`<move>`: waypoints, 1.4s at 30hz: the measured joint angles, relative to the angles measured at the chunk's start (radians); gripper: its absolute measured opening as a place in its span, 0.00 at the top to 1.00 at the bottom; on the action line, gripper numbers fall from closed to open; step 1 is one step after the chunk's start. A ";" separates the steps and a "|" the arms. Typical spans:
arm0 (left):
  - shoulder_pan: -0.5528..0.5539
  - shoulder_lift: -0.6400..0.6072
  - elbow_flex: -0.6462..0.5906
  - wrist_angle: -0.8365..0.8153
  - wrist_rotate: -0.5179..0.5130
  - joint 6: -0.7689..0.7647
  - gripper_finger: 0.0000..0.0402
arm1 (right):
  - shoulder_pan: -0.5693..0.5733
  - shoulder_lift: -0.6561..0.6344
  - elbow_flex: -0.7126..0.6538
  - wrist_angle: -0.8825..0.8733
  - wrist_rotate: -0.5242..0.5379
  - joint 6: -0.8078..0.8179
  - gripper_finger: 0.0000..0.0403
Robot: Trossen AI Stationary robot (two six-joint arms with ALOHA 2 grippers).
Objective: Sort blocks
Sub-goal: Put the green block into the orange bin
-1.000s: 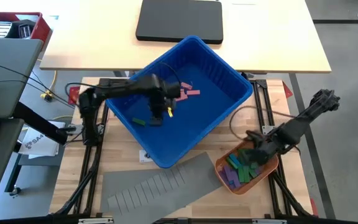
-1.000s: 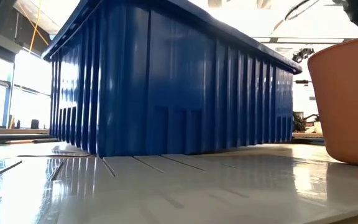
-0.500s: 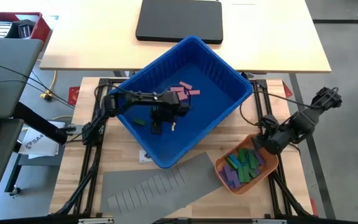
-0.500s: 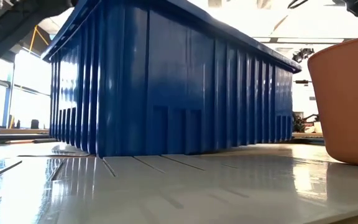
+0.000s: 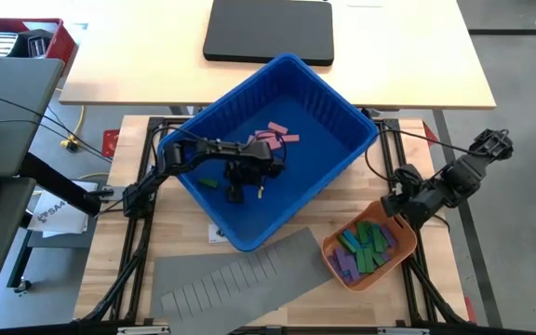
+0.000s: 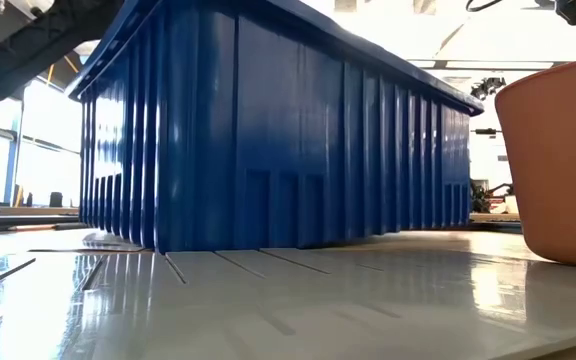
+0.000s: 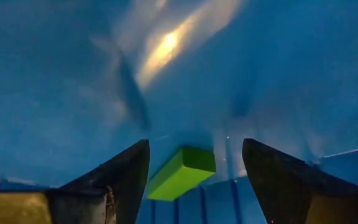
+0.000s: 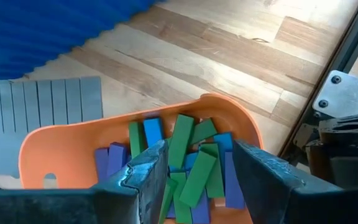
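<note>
Blue ribbed plastic bin (image 5: 277, 149): pink blocks (image 5: 275, 137) and a green block (image 7: 180, 172) on its smooth floor. Orange tray (image 5: 328, 247): green, blue, purple blocks (image 8: 191, 165) heaped. Left gripper (image 7: 194, 180): fingers spread either side of the green block. Right gripper (image 8: 199, 177): parted, empty, above the tray.

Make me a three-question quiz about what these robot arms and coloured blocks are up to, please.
1. Where is the left gripper?
A inside the blue bin
B over the orange tray
C on the grey divider sheet

2. What colour is the block between the left gripper's fingers?
A pink
B green
C purple

3. The left gripper's fingers are:
A clamped on the block
B spread, not touching it
C out of sight

Answers: 1 A, the high view shows it down in the bin; 2 B, the left wrist view shows green; 3 B, gaps show on both sides.
</note>
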 joint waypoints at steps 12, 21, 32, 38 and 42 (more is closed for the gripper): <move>-0.001 -0.036 -0.148 -0.002 -0.042 0.031 0.38 | 0.000 0.002 0.000 0.000 0.005 0.001 0.56; -0.004 -0.067 -0.253 0.006 -0.039 0.008 0.39 | 0.000 0.002 0.000 0.000 0.027 0.001 0.56; -0.003 -0.067 -0.248 0.008 -0.134 0.029 0.76 | 0.000 0.003 0.000 0.000 0.027 0.036 0.56; 0.000 -0.082 -0.095 0.039 -0.133 -0.001 1.00 | 0.000 0.006 0.040 0.001 0.037 0.012 0.56; 0.013 -0.140 0.080 0.040 -0.108 -0.055 1.00 | 0.000 0.031 0.129 0.005 0.110 -0.077 0.56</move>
